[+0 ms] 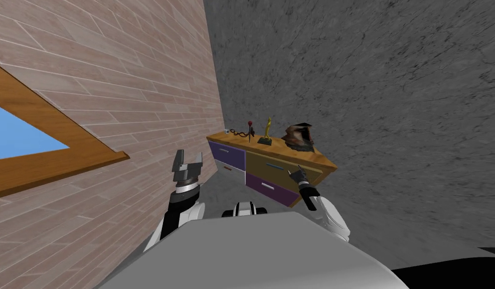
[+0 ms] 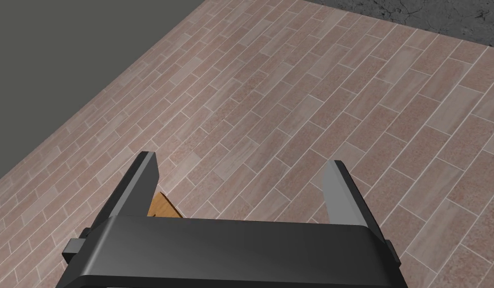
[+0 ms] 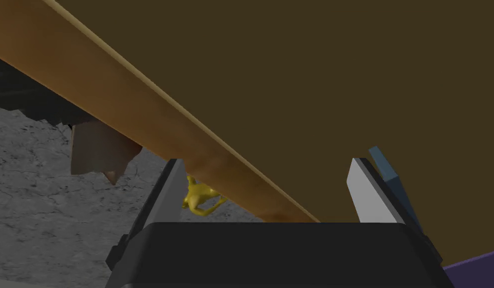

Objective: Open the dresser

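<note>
- The right gripper (image 3: 268, 192) is seen with its fingers (image 3: 363, 192) spread apart and nothing held between them.
- Straight ahead of the fingers an olive-brown drawer front (image 3: 341, 75) is faced at close range.
- A blue-grey handle (image 3: 388, 172) is found just outside one finger, on the side away from the dresser's wooden top (image 3: 115, 110). It is not between the fingers, so a sideways shift towards it is judged necessary before any closing.
- The handle's long axis is seen to run along the drawer front.
- Beyond the other finger, a yellow figurine (image 3: 200, 197) stands on the wooden top.
- The dresser (image 1: 261, 186) is set against a dark grey mottled wall (image 1: 366, 75).
- The left gripper (image 1: 190, 158) is held well apart from the dresser, fingers open and empty, beside a brick-patterned wall (image 2: 291, 100); the right arm is clearly nearer.
</note>
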{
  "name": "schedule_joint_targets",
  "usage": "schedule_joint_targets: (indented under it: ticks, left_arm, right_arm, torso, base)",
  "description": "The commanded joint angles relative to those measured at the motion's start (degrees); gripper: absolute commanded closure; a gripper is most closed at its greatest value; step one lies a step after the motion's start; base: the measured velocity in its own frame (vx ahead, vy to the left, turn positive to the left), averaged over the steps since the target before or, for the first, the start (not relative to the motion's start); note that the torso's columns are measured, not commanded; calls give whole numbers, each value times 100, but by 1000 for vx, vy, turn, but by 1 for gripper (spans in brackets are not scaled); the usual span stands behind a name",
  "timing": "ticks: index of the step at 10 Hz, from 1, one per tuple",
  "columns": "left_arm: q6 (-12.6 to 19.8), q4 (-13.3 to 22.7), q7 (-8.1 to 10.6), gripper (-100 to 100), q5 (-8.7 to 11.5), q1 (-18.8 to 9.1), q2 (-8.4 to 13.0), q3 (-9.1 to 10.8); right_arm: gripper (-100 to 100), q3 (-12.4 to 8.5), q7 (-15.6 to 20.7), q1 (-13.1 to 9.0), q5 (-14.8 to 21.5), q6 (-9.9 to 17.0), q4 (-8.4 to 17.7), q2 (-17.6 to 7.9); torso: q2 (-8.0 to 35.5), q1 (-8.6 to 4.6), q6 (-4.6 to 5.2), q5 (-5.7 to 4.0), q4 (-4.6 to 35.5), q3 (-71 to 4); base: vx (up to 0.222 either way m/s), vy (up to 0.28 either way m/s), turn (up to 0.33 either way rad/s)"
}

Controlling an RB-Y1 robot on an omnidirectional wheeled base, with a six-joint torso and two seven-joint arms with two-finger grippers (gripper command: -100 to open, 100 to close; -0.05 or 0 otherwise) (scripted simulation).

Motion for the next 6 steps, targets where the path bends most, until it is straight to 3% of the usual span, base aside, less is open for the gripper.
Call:
schedule_joint_targets:
  ticks: [1, 6]
  left_arm:
    - [0, 0, 0, 0, 0, 0, 0, 0]
    - [0, 0, 0, 0, 0, -2, 1, 1]
  right_arm:
    - [-100, -135, 405, -123, 234, 52, 199, 327]
    - [-100, -239, 759, -249, 461, 130, 370, 1182]
  torso:
    - [1, -9, -1, -2, -1, -1]
    - [23, -21, -1, -6, 6, 14]
  base:
    - [107, 147, -118]
    - [55, 82, -76]
